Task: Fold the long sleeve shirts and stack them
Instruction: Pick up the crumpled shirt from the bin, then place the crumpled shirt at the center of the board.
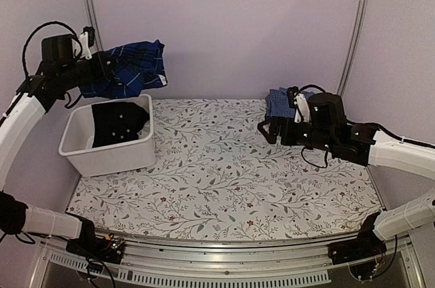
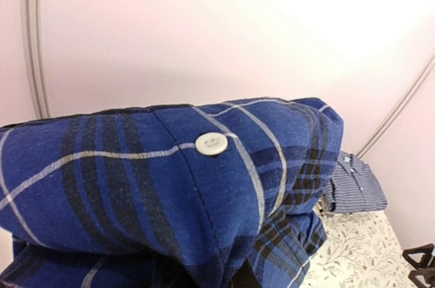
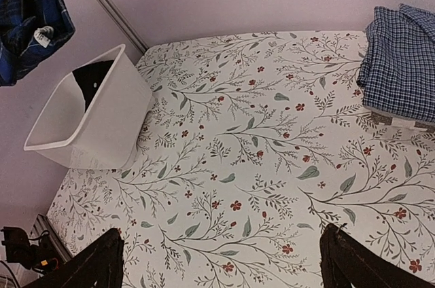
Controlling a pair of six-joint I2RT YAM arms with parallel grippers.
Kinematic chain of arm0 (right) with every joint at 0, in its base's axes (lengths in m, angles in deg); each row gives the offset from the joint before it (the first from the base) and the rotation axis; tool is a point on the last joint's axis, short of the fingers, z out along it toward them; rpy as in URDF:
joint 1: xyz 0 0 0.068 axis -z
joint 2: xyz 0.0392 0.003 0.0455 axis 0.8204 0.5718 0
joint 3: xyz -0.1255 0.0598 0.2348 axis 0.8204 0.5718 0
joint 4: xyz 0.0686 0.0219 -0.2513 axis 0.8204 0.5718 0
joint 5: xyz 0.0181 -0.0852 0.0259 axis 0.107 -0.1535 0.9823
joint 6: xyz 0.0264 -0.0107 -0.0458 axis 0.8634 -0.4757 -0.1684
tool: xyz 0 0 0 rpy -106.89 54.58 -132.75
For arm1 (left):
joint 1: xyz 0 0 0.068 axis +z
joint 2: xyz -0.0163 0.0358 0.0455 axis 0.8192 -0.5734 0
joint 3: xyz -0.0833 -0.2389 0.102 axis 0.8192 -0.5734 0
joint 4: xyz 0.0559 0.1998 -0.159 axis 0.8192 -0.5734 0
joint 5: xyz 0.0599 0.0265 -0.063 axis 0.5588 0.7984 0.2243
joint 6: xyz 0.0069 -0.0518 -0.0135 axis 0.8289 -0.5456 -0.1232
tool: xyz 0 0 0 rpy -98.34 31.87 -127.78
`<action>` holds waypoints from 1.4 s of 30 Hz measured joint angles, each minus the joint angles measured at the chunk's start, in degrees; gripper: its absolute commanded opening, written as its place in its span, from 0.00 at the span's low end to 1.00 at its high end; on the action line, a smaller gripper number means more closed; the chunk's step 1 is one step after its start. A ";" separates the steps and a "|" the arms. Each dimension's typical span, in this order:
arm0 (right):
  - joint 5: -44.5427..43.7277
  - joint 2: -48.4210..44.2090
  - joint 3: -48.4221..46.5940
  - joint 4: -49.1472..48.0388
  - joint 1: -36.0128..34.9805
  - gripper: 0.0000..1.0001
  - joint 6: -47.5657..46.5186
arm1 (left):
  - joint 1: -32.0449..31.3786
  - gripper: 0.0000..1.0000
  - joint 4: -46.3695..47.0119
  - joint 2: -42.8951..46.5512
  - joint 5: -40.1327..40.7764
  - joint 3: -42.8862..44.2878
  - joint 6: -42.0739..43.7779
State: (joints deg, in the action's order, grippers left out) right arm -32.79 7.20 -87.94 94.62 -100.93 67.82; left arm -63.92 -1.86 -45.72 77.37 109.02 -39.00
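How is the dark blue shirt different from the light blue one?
The dark plaid shirt has big squares with thin white lines; the light checked shirt has tiny checks. The plaid shirt hangs bunched in the air; the checked shirt lies on the table. Both are blue.

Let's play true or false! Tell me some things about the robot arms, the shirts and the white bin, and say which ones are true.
1. The left gripper holds the plaid shirt up in the air. True.
2. The white bin is empty. False: a dark garment lies in it.
3. The right gripper is open and holds nothing. True.
4. The checked shirt is in the bin. False: it lies on the flowery table, far from the bin.
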 measured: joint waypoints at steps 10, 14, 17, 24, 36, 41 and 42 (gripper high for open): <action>-0.98 0.94 -4.55 2.32 0.00 0.99 -0.13 | -17.57 0.00 3.48 0.09 -3.19 6.40 0.17; -1.86 -0.35 -4.46 4.11 0.00 0.99 -0.09 | -29.07 0.00 5.92 -1.53 -1.90 6.12 -1.27; -2.51 -3.32 -3.61 5.14 0.00 0.99 -0.11 | -37.75 0.00 7.56 -4.20 0.44 4.52 -2.69; -4.59 -9.77 -2.51 8.92 0.00 0.99 -1.42 | -48.13 0.00 6.05 -13.44 2.49 1.77 -9.64; -6.34 -8.92 0.42 13.77 0.00 0.99 -7.30 | -43.10 0.51 7.13 -38.14 -11.67 1.05 -15.54; -3.37 -7.74 3.54 13.66 0.00 0.99 -7.39 | -40.11 0.62 8.28 -37.86 -12.13 0.39 -15.17; -2.05 -7.76 5.57 13.64 0.00 0.98 -7.10 | -39.85 0.62 8.98 -36.96 -12.09 -0.42 -15.23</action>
State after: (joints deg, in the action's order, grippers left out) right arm -34.84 -0.56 -82.36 108.26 -100.93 60.72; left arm -103.76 7.13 -82.68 65.28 108.61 -54.24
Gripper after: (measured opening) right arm 0.989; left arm 0.616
